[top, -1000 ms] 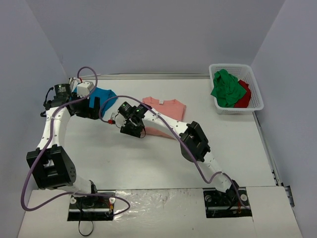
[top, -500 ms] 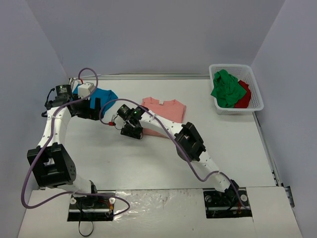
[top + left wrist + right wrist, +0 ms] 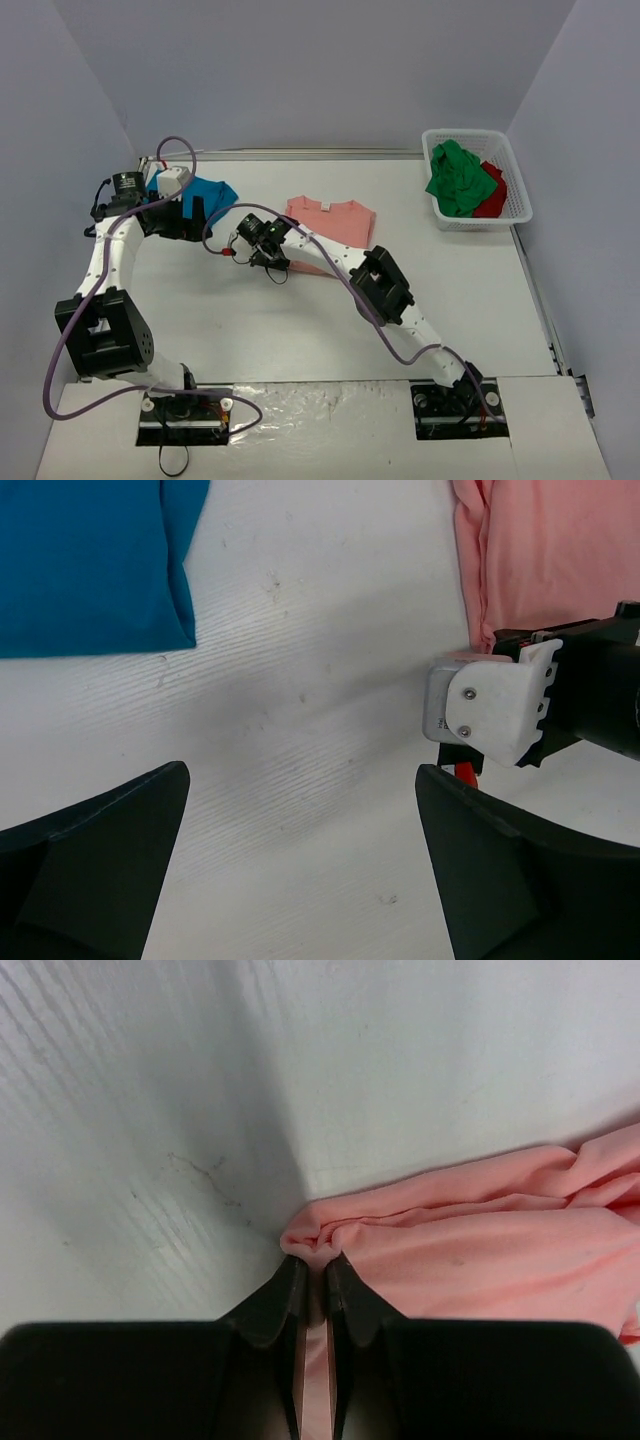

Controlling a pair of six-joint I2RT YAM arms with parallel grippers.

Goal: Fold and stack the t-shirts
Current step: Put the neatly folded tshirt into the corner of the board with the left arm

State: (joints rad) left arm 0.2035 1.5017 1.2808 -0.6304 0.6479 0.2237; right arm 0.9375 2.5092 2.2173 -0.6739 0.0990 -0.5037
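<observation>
A salmon-pink t-shirt [image 3: 335,218] lies folded at mid-table. My right gripper [image 3: 272,262] is at its near-left corner, shut on a bunched fold of the pink t-shirt [image 3: 480,1250]; the cloth is pinched between the right gripper's [image 3: 313,1260] black fingers. A teal-blue t-shirt [image 3: 212,192] lies folded at the back left. My left gripper [image 3: 196,216] hovers just beside it, open and empty. In the left wrist view the left gripper [image 3: 300,770] stands over bare table, with the teal t-shirt [image 3: 90,560] at top left and the pink t-shirt [image 3: 550,550] at top right.
A white mesh basket [image 3: 520,205] stands at the back right, holding a green t-shirt [image 3: 458,180] and a red t-shirt [image 3: 493,196]. The right arm's wrist [image 3: 495,712] shows close to my left gripper's right finger. Grey walls close in the table on three sides.
The right gripper has moved down to the table and has shut on the pink t-shirt's corner. The left arm has barely moved.
</observation>
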